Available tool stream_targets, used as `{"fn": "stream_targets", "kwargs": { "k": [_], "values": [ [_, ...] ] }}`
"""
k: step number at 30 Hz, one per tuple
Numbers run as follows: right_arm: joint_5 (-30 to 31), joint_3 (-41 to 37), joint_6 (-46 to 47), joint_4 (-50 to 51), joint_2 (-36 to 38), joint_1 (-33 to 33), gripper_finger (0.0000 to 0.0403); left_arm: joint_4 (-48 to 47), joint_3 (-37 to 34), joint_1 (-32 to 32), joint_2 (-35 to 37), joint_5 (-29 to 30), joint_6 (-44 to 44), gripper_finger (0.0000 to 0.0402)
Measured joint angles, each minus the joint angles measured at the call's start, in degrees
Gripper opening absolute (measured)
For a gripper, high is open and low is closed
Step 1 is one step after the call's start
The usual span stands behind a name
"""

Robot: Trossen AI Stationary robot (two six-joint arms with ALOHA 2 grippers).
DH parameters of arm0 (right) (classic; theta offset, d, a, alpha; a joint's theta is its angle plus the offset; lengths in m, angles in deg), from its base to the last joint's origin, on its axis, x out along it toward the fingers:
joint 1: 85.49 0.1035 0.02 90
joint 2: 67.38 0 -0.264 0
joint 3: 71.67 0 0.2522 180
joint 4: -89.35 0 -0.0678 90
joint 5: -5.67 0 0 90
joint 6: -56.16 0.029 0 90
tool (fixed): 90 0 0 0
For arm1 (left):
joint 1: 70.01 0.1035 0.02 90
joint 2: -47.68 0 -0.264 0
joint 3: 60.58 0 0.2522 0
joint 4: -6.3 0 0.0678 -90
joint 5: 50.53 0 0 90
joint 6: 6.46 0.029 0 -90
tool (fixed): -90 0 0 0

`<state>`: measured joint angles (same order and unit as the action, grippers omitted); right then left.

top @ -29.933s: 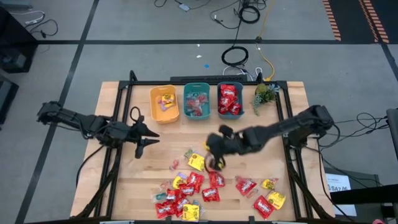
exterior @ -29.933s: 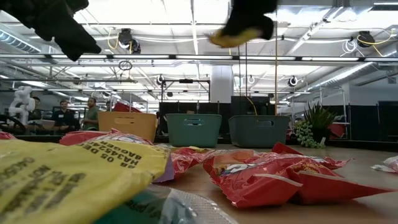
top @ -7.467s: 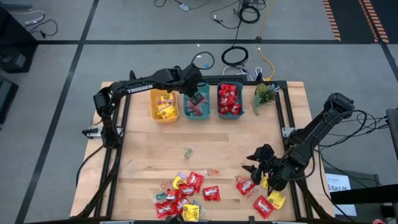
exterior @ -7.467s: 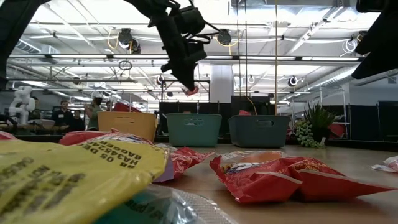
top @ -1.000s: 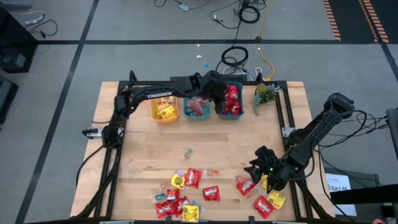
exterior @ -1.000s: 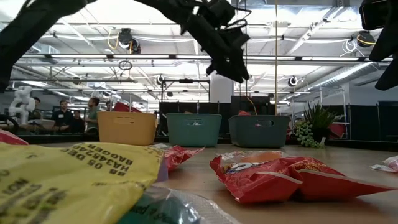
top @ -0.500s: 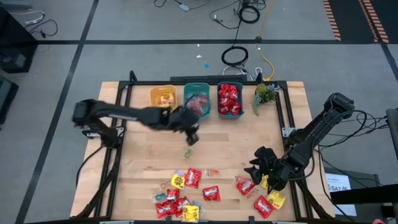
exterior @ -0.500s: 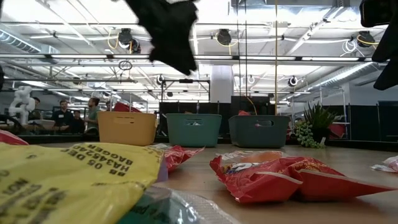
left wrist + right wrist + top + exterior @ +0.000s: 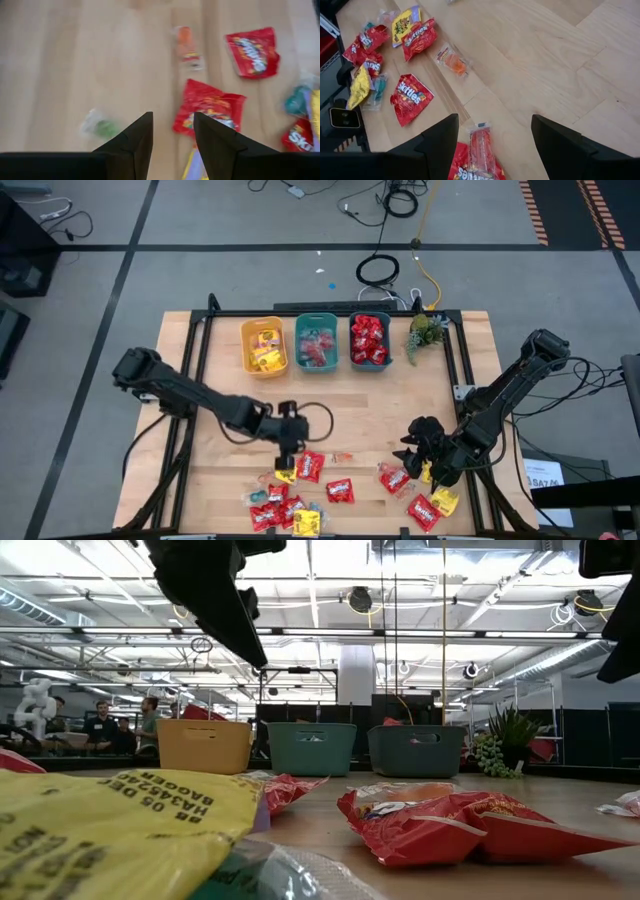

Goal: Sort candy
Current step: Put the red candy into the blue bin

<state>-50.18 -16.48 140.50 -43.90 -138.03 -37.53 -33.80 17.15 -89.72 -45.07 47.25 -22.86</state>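
The candy lies scattered near the table's front edge: red packets (image 9: 312, 467), yellow packets (image 9: 285, 472) and small clear-wrapped pieces. My left gripper (image 9: 287, 458) hangs open just above the pile's far side. In its wrist view (image 9: 172, 135) a red packet (image 9: 210, 112) lies just beyond the fingertips and a small green piece (image 9: 100, 127) off to one side. My right gripper (image 9: 408, 448) stands wide open above the front right of the table, over a red piece (image 9: 481, 145) and near a red packet (image 9: 394, 478). Neither holds anything.
Three bins stand in a row at the far edge: yellow (image 9: 264, 345), teal (image 9: 317, 343) and one filled with red packets (image 9: 369, 340). A small green plant (image 9: 425, 330) stands to their right. Bare wood lies between the bins and the pile. People sit in the room behind (image 9: 125, 720).
My left gripper has swung from above the bin with red packets, away from the far edge and leftward, then toward the near edge and down to the candy pile. Its fingers stay open. Some candy has gone from the table into the bins; the rest lies about as before.
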Motion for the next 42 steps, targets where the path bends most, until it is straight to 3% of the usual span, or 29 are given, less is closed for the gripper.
{"fn": "stream_targets", "kwargs": {
  "k": [10, 20, 23, 27, 29, 42],
  "values": [
    [0.0, 0.0, 0.0, -0.2, 0.0, 0.0, 0.0242, 10.3, 0.0, -2.6, -10.2, -2.1, 0.2, 0.0152],
    [-1.3, 0.0, -0.2, -0.7, 0.0, 0.0, 0.0242, 11.6, 0.9, -4.7, -19.9, -3.0, 0.2, 0.015],
    [-1.3, 0.0, -0.2, -0.7, 0.0, 0.0, 0.0242, 10.3, 1.8, -4.8, -20.9, -3.3, 0.5, 0.012],
    [-1.3, 0.0, -0.5, -0.7, 0.0, 0.0, 0.0242, 9.8, 1.8, -4.6, -20.5, -3.1, 0.7, 0.0026],
    [-1.3, 0.0, -0.9, -0.7, 0.0, 0.0, 0.0242, 9.4, 1.9, -4.4, -20.5, -2.6, 0.5, 0.0011],
    [-1.3, 0.0, -1.5, -0.6, 0.0, 0.0, 0.0242, -11.7, 14.9, -3.7, -21.0, -0.1, 1.9, 0.0002]
  ]
}}
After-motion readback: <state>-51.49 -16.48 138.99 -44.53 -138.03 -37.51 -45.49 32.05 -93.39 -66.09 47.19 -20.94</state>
